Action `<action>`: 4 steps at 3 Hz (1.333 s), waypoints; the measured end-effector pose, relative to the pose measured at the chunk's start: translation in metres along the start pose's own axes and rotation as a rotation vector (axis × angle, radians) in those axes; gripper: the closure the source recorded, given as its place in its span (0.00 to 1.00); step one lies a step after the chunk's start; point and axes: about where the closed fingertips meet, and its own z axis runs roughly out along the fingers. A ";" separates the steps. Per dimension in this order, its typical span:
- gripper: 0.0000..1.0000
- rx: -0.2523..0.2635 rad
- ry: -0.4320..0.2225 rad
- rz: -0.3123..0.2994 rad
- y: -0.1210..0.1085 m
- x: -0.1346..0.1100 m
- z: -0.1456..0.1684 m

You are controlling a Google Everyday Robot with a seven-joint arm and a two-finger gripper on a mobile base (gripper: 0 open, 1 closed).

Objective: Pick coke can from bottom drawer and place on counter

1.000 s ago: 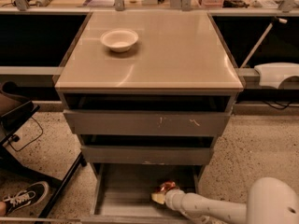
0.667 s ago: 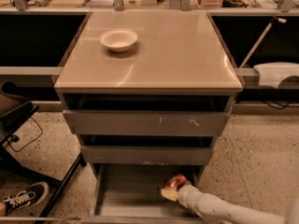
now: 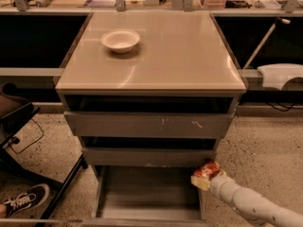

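The bottom drawer (image 3: 142,193) stands pulled open, a grey tray with a bare flat floor. My gripper (image 3: 204,175) is at the end of the white arm coming in from the lower right, at the drawer's right wall and just below the middle drawer's front. It is shut on the coke can (image 3: 209,167), small and red, held lifted above the drawer's right rim. The counter (image 3: 170,56) is the glossy tan top of the cabinet, well above the gripper.
A white bowl (image 3: 120,40) sits on the counter's back left. The middle drawer (image 3: 147,125) juts out above the can. A chair base and a sneaker (image 3: 26,198) are at the left. A white object (image 3: 281,74) lies at the right.
The gripper has risen and moved right with the can, from the drawer floor up to the drawer's right rim.
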 end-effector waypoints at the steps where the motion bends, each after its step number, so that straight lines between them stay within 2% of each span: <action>1: 1.00 0.015 -0.016 -0.024 -0.006 -0.018 -0.007; 2: 1.00 0.014 -0.015 -0.024 -0.006 -0.017 -0.009; 3: 1.00 0.048 0.019 0.038 -0.027 -0.035 -0.040; 4: 1.00 0.151 -0.022 0.086 -0.061 -0.085 -0.118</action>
